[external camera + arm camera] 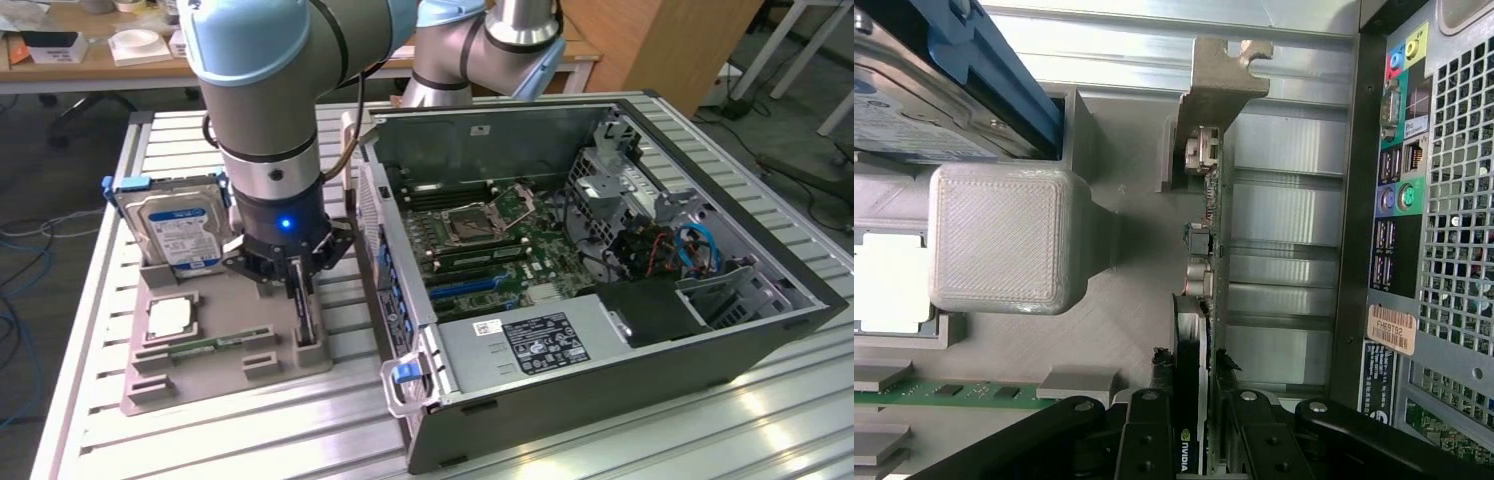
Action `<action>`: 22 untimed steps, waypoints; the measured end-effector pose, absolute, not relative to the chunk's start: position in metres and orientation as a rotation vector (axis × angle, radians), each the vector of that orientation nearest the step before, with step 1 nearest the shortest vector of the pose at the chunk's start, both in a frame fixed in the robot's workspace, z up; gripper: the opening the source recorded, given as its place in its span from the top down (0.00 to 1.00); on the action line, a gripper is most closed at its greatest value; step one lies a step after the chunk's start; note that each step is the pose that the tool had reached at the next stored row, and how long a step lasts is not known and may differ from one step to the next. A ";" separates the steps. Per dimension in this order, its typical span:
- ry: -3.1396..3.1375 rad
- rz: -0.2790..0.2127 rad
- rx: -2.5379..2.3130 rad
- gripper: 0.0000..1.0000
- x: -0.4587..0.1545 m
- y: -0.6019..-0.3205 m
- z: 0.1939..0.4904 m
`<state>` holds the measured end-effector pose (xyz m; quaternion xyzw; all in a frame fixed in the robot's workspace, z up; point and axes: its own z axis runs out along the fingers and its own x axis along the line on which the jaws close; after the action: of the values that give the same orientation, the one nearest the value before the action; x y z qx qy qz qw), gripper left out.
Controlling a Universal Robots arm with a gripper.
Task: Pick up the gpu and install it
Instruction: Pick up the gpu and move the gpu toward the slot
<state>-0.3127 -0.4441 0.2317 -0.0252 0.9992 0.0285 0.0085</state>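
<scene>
Gripper (299, 287) is clamping gpu (1196, 325) edge-on btwn its fingers (1152, 425), card standing in tray (200, 378), exterior view's left-centre.

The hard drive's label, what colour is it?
Blue. You see it best in the exterior view, on the hard drive.

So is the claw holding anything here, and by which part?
Cannot tell if gripped. The claw straddles the gpu at the cooler end of its top edge, away from the bracket; the card stands in the grey holder.
</scene>
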 end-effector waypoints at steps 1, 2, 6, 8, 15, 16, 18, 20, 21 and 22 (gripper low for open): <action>3.122 0.089 -0.079 0.74 -0.313 -0.444 0.232; 3.122 0.090 -0.079 0.74 -0.313 -0.444 0.232; 3.122 0.091 -0.079 0.74 -0.313 -0.444 0.233; 3.122 0.091 -0.079 0.74 -0.313 -0.444 0.234; 3.122 0.093 -0.077 0.74 -0.313 -0.444 0.235; 3.122 0.093 -0.074 0.74 -0.313 -0.444 0.235; 3.122 0.093 -0.059 0.74 -0.313 -0.444 0.235; 3.122 0.092 -0.042 0.74 -0.313 -0.444 0.235; 3.122 0.092 -0.036 0.74 -0.313 -0.444 0.235; 3.122 0.092 -0.031 0.74 -0.313 -0.444 0.235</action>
<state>-0.3128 -0.4441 0.2355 -0.0101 0.9995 0.0295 0.0090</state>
